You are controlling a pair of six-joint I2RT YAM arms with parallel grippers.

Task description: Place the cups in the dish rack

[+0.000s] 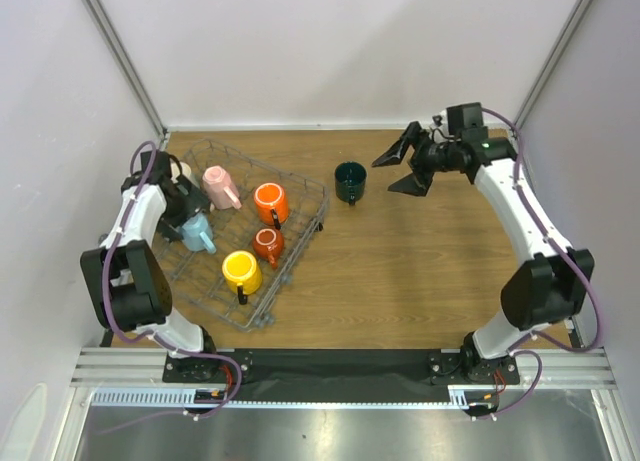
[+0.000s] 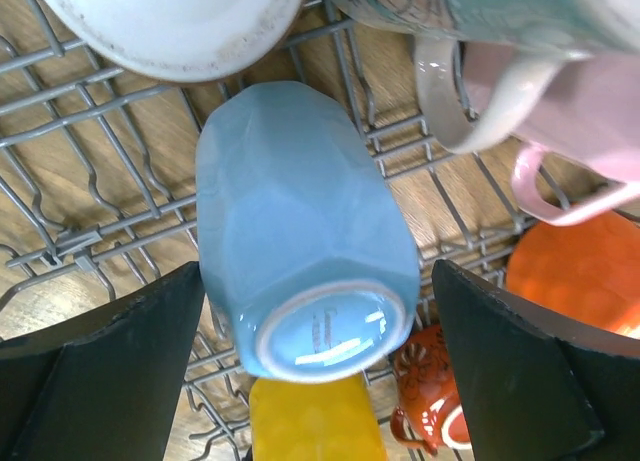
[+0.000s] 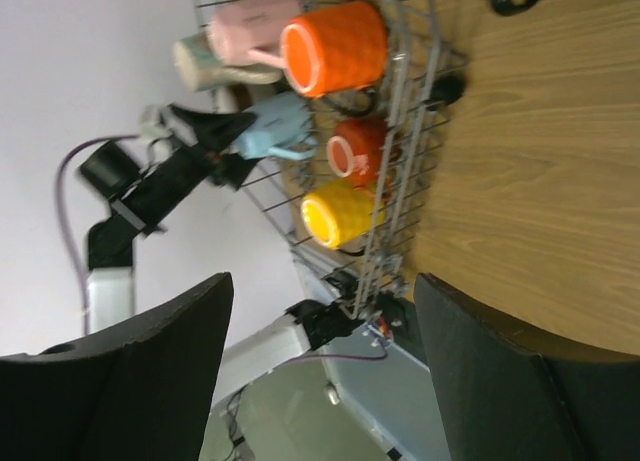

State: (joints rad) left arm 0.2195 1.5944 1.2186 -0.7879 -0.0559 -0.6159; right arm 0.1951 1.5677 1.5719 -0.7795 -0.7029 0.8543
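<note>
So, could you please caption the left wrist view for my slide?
Open left gripper straddles a light blue mug lying in the wire dish rack, base toward camera.

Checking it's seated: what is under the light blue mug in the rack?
Around the light blue mug, grey wires of the dish rack show, with wooden table through them. The mug's body covers what lies directly beneath, so its contact points are hidden.
</note>
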